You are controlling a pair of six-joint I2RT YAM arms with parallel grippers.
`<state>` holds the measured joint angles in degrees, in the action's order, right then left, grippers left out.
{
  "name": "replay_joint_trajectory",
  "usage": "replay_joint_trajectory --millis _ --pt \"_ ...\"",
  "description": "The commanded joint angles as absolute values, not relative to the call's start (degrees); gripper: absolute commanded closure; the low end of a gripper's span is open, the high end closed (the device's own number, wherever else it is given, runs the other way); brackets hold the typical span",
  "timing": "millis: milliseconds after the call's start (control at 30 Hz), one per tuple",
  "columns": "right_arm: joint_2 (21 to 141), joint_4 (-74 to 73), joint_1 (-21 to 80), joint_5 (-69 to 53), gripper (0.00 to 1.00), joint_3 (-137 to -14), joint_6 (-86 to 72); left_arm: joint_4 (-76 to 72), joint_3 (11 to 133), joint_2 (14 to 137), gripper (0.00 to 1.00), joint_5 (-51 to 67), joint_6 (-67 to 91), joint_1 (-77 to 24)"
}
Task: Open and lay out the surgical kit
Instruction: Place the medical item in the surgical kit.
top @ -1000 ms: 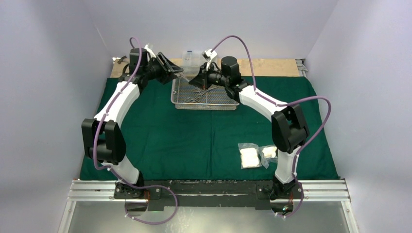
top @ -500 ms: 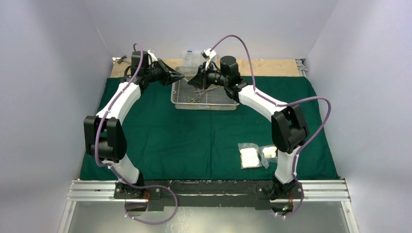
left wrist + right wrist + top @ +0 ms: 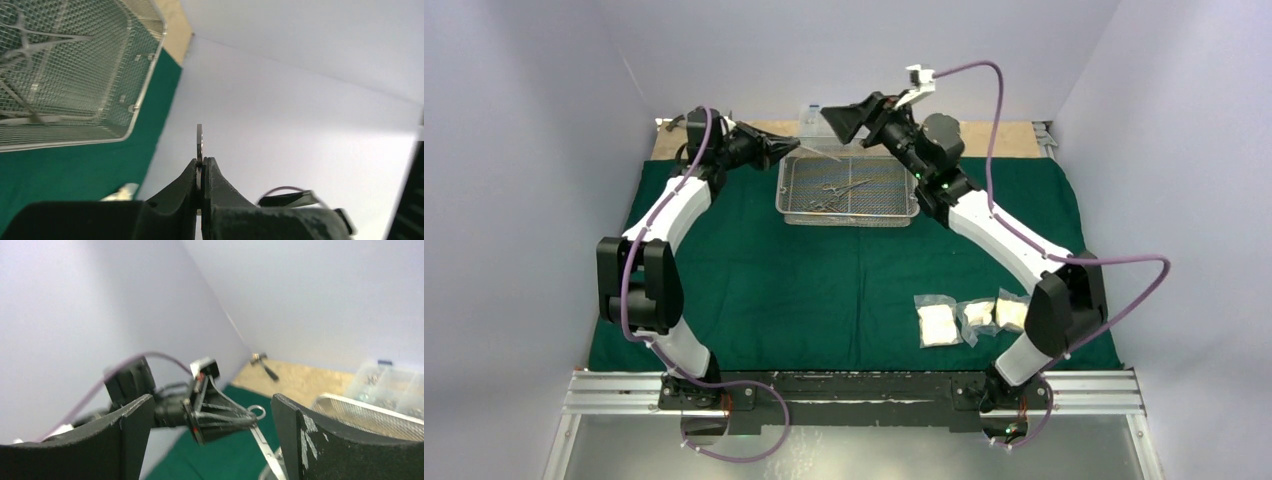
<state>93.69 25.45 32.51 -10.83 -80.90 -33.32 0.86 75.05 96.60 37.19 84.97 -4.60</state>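
The steel wire-mesh tray [image 3: 894, 212] sits at the far middle of the dark green cloth [image 3: 824, 280], with scissors-like instruments [image 3: 836, 191] lying in it. My left gripper [image 3: 786, 149] is by the tray's far left corner, shut on the ring handle of one steel instrument [image 3: 817, 153] whose blades slant down toward the tray. In the left wrist view the handle [image 3: 199, 141] shows edge-on between the closed fingers [image 3: 200, 167]. My right gripper [image 3: 844, 120] hangs open above the tray's far edge, with nothing in it. Three clear gauze packets [image 3: 969, 320] lie at the near right.
A clear plastic compartment box [image 3: 819, 117] stands behind the tray on the wooden board [image 3: 994, 138]. A small hammer [image 3: 265, 365] lies on the board's far left. In the right wrist view the left gripper [image 3: 220, 415] and its instrument [image 3: 264, 442] sit between my right fingers [image 3: 300, 435].
The left gripper closed on the instrument's handle. The right gripper opened, let go and rose back from the tray; its arm swung right, uncovering a third gauze packet.
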Motion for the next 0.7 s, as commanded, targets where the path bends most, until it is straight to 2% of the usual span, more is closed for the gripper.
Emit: replay_joint_trajectory --millis 0,233,400,533,667 --pt "90.49 41.64 32.87 -1.26 0.12 -74.15 -47.71 -15.08 73.76 92.81 1.00 36.50 106.51 -4.40" --pt "88.76 43.66 35.65 7.02 0.13 -70.02 -52.35 -21.61 67.25 90.50 1.00 30.42 120.31 -4.12" --pt "90.97 41.77 39.36 10.59 0.15 -70.68 -47.86 -20.38 63.38 87.38 1.00 28.03 124.23 -4.13" --pt "93.62 53.34 43.17 11.95 0.15 -66.72 -42.59 -17.68 62.28 86.06 1.00 27.32 127.20 -4.50" --pt "96.32 55.63 44.62 12.99 0.16 -67.07 -43.32 -17.38 61.89 85.14 1.00 27.94 130.33 -5.39"
